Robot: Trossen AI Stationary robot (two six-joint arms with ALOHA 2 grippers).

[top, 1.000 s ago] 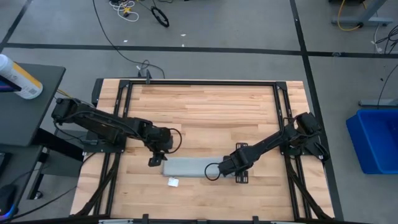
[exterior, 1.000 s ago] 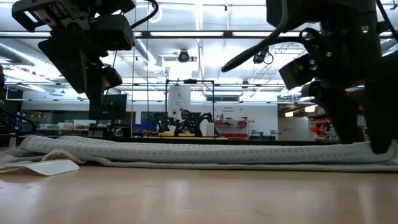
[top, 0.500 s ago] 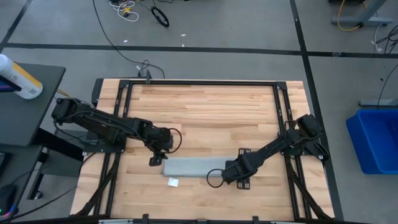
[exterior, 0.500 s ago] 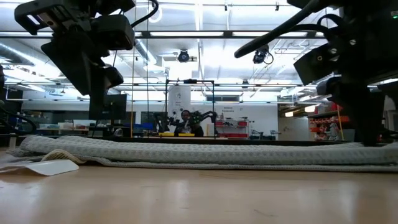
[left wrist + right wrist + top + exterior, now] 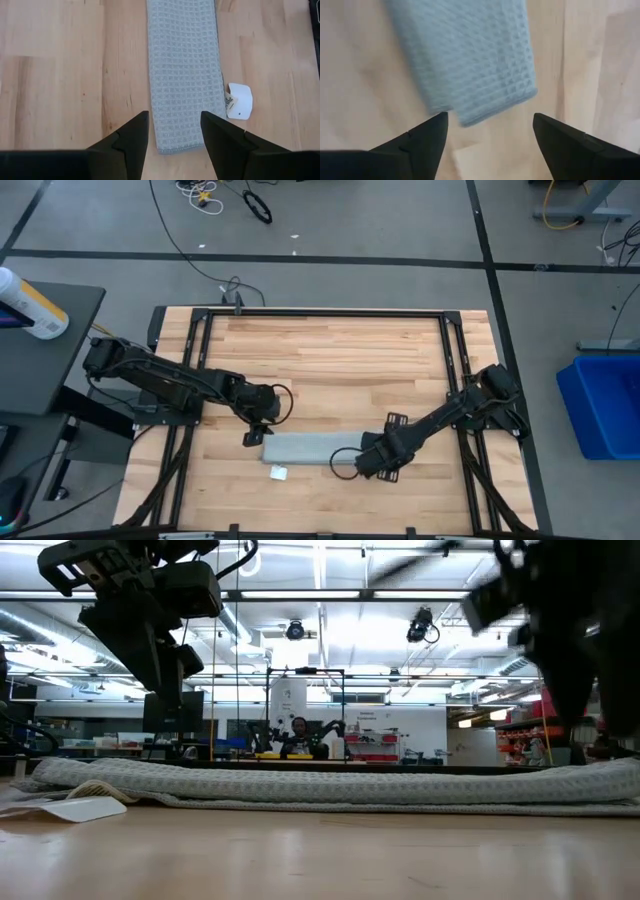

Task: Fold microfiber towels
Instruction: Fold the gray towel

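- We see the towel [image 5: 305, 448] lying flat on the bench [image 5: 330, 350], folded into a long thin strip near the front edge, about the middle of it. Its small white tag [image 5: 278, 472] sticks out at the left end, toward the front edge.
- Our left fingers [image 5: 172, 132] are partly open and hold nothing. They hang over the left end of the strip.
- Our right fingers [image 5: 490, 131] are wide open and hold nothing. They hang over the right end.
- If we close on only the top layer, we think the fold can come apart when we lift.
- If one side lifts sooner than the other, the strip can twist and the next fold ends up crooked.
- If we push down too hard, the fingers can drag the soft cloth and bunch it up.
- The tag can catch on a finger and pull the corner out.
- The strip lies close to the front edge, so a hard tug may slide it off the bench.
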